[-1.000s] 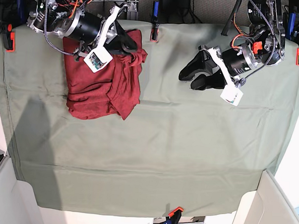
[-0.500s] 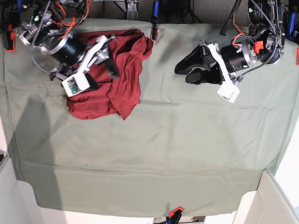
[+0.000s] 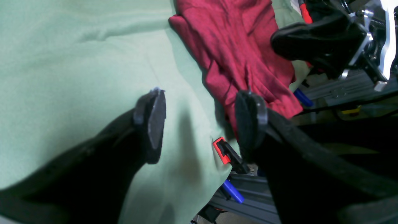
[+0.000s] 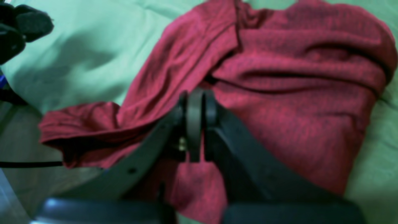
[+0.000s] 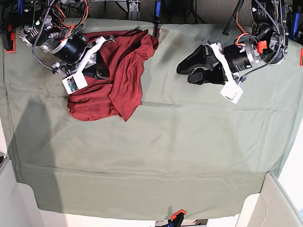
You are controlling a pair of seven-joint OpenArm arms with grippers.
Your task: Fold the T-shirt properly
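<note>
Crumpled dark red T-shirt; right tool clenched empty, left tool released

Not seeing any readable text, labels, brands or numbers anywhere in these views, nothing is showing up as legible writing on anything.
</note>
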